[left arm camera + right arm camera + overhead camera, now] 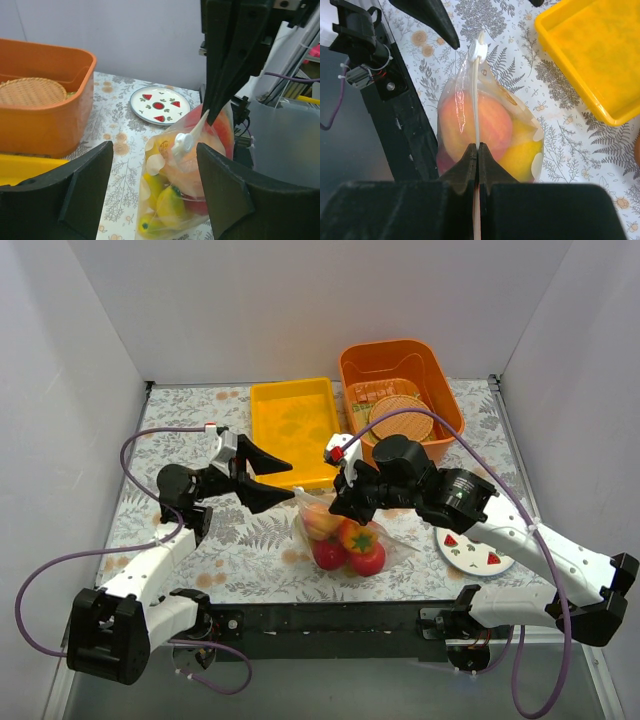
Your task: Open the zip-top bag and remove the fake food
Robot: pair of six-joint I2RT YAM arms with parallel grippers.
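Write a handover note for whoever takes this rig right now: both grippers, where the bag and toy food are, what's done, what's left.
Right gripper: shut on the zip strip of the zip-top bag, holding its top edge up.
Left gripper: open, holding nothing, close to the end of the bag with the white slider.
Bag: hanging over the table between the arms, just in front of the yellow tray. All the fake food is inside.
Done: bag gripped by its zip edge.
Left: the zip looks closed. Open it, then take the food out.
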